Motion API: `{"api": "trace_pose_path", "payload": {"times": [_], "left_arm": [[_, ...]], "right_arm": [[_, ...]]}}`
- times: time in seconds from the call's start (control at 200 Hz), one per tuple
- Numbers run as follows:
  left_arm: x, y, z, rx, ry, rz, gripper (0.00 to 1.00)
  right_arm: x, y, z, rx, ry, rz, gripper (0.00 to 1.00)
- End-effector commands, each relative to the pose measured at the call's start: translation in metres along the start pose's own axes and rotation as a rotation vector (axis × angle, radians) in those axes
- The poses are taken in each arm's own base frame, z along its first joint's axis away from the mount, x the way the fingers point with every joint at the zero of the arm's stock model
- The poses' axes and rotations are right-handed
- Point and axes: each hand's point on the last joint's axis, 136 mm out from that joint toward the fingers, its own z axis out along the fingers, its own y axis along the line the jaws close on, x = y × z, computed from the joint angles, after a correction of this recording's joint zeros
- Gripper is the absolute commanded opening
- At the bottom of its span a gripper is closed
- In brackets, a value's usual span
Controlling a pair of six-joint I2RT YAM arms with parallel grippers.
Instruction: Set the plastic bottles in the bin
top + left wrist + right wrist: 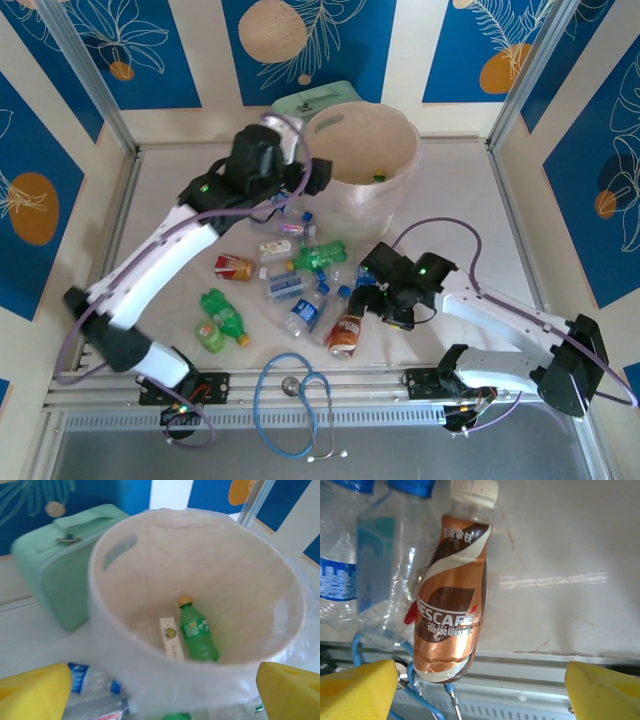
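Bin [385, 200], round, pale pinkish-white and lined with a translucent bag, stands near the table's [470, 200] far edge; a green bottle [197, 632] lies inside. Plastic bottles [300, 285], mostly clear with blue caps, some green, lie scattered between it and the near edge. Left pincer [162, 685] gapes empty above the bin; right pincer [480, 667] gapes empty over a brown-labelled bottle [452, 610].

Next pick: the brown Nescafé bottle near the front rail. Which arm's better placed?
Right. The right tool, open, hovers by the brown-labelled Nescafé plastic bottle, ahead of its yellow fingers. The left tool, also open, is up at the round pale lined bin, away from it.
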Motion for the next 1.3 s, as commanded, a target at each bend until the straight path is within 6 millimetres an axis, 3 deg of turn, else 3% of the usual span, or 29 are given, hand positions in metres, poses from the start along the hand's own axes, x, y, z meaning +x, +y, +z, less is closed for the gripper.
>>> {"api": "trace_pose_path", "payload": {"times": [0.0,0.24,0.34,0.51,1.045,1.296], "left_arm": [[0.029,0.033,-0.022,-0.119,0.022,-0.013,0.96],[0.092,0.090,-0.061,-0.292,0.070,-0.118,1.00],[0.117,0.105,-0.063,-0.308,0.102,-0.222,1.00],[0.147,0.109,-0.056,-0.269,0.178,-0.323,1.00],[0.182,0.103,-0.035,-0.216,0.294,-0.372,0.92],[0.187,0.104,-0.036,-0.219,0.308,-0.377,0.91]], "right_arm": [[0.005,0.009,0.007,0.025,0.039,-0.005,0.88],[0.008,0.023,0.019,0.076,0.077,-0.035,0.88],[0.009,0.027,0.023,0.086,0.079,-0.030,0.88],[0.010,0.027,0.033,0.121,0.089,0.012,0.85],[0.021,0.014,0.054,0.200,0.152,0.057,0.82],[0.025,0.006,0.061,0.234,0.172,0.067,0.81]]}}
